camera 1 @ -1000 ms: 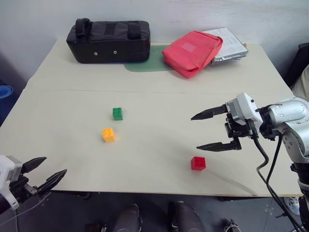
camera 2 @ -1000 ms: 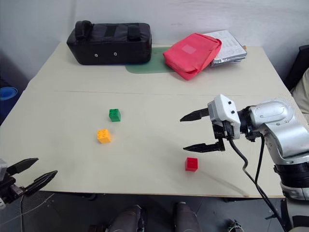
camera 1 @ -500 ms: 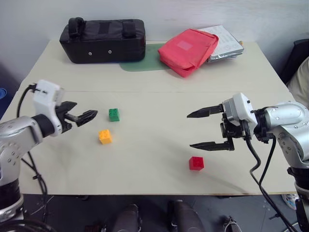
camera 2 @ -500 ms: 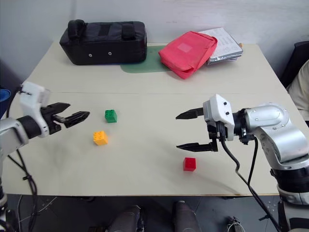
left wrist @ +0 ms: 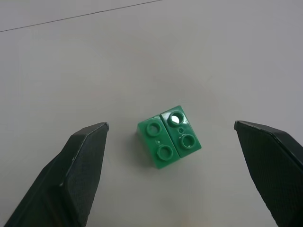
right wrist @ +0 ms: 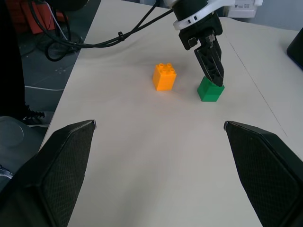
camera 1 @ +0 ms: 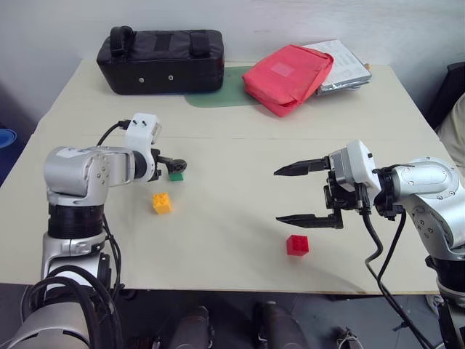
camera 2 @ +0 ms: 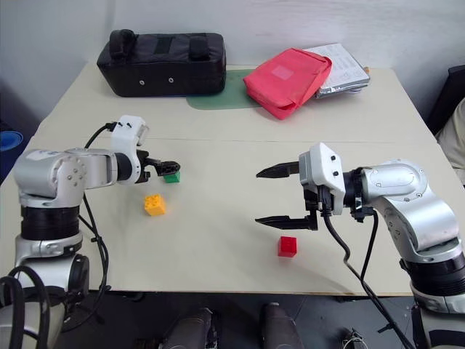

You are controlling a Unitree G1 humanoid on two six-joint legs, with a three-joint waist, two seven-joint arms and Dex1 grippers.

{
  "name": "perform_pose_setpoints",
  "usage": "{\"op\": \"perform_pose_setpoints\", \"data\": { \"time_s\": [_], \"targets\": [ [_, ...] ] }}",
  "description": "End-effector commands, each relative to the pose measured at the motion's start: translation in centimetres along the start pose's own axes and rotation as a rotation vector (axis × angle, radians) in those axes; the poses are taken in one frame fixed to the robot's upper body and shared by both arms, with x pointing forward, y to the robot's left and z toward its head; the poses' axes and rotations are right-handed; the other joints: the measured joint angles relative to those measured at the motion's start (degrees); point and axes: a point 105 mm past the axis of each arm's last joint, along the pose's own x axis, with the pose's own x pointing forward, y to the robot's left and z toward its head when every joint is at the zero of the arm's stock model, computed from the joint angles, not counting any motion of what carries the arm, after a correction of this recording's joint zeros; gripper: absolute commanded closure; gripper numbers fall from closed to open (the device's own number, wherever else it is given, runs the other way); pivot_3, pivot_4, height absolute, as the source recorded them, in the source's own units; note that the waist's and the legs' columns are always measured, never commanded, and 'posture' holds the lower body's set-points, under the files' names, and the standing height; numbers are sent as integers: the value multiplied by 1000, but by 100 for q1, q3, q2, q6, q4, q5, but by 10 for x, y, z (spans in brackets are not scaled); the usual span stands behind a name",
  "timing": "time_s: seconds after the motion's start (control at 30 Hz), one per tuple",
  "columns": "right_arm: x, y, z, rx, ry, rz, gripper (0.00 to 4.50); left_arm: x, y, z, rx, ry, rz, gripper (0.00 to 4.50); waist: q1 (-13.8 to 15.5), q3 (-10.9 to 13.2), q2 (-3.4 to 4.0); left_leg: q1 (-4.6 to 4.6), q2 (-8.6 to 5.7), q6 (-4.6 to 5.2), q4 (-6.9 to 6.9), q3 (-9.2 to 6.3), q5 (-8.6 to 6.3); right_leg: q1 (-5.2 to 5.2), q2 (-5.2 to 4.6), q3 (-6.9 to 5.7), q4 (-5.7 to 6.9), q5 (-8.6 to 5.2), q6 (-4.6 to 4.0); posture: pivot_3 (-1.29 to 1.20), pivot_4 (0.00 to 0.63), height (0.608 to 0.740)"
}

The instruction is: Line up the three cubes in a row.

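Observation:
The green cube (left wrist: 169, 136) lies on the table between the open fingers of my left gripper (camera 1: 178, 164), which points forward and down over it without touching. The orange-yellow cube (camera 1: 162, 203) sits a little nearer and to the left of the green one. The red cube (camera 1: 296, 245) rests near the table's front edge, right of centre. My right gripper (camera 1: 277, 195) hovers open just above and behind the red cube, pointing left, with nothing between its fingers. The right wrist view shows the left gripper (right wrist: 213, 71) over the green cube (right wrist: 210, 90), with the orange-yellow cube (right wrist: 164, 77) beside it.
A black bag (camera 1: 163, 60) stands at the back left of the table (camera 1: 232, 276). A red pouch (camera 1: 287, 76) lies at the back right on a green mat (camera 1: 218, 96), with papers (camera 1: 343, 64) behind it.
My left arm has risen from below the table's front-left edge and swung forward and right, ending over the green cube. The right gripper has moved a little to the left.

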Motion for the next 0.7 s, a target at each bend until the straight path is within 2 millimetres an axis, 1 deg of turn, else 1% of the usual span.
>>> {"op": "perform_pose_setpoints", "data": {
  "time_s": [0.03,0.3,0.4,0.5,0.67,0.7],
  "targets": [
    [7,8,9,-34,-29,18,44,4,4,13,17,-26,40,0,11,0,-1,-1,0,0,0,0,1,-1,0,-1,0,0,0,0,150,740],
    [10,11,9,-34,-48,-9,44,24,-10,10,-40,24,-16,0,25,1,-3,-4,-4,3,4,0,3,0,-3,-3,2,1,1,0,150,740],
    [10,11,9,-37,-50,-16,0,28,-13,5,-58,44,-36,552,14,1,-3,-4,-4,3,4,-1,3,0,-3,-3,1,1,1,0,150,740],
    [10,10,10,-40,-54,-20,0,29,-17,1,-103,75,-62,1465,10,1,-4,-4,-3,0,4,0,5,-1,-1,-3,4,1,1,0,150,740],
    [11,8,11,-45,-55,-24,0,29,-15,-1,-92,75,-49,2906,17,1,-4,-3,-3,0,4,-1,5,-1,-2,-3,4,1,2,0,150,740],
    [11,8,10,-46,-54,-24,0,29,-14,-1,-90,75,-46,2981,19,1,-4,-3,-3,0,4,-1,5,-1,-2,-3,4,1,2,0,150,740]
  ]
}}
